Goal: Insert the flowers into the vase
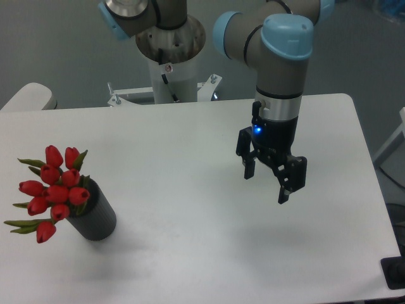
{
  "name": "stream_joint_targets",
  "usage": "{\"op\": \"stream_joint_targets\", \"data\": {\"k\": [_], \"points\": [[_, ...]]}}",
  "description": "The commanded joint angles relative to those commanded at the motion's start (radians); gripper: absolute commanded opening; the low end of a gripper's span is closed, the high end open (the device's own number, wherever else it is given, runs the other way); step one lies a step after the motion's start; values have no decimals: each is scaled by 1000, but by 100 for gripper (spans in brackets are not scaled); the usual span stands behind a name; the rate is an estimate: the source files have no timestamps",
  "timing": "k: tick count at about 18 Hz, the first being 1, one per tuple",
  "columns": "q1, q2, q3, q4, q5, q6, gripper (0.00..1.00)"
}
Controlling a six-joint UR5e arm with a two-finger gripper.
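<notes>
Black two-finger gripper (pixel 266 185) hangs over the bare white table (pixel 190 253), fingers spread apart, nothing held. Far to its left: short dark grey ribbed cylinder vase (pixel 93 219) with the bunch of red tulip buds (pixel 53 190) seated in its mouth. Insertion looks done; next move is just parking clear.
</notes>
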Motion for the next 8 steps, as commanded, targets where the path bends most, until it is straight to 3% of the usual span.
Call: {"op": "stream_joint_targets", "data": {"k": [8], "points": [[-3, -5, 11, -6, 6, 0, 100]]}}
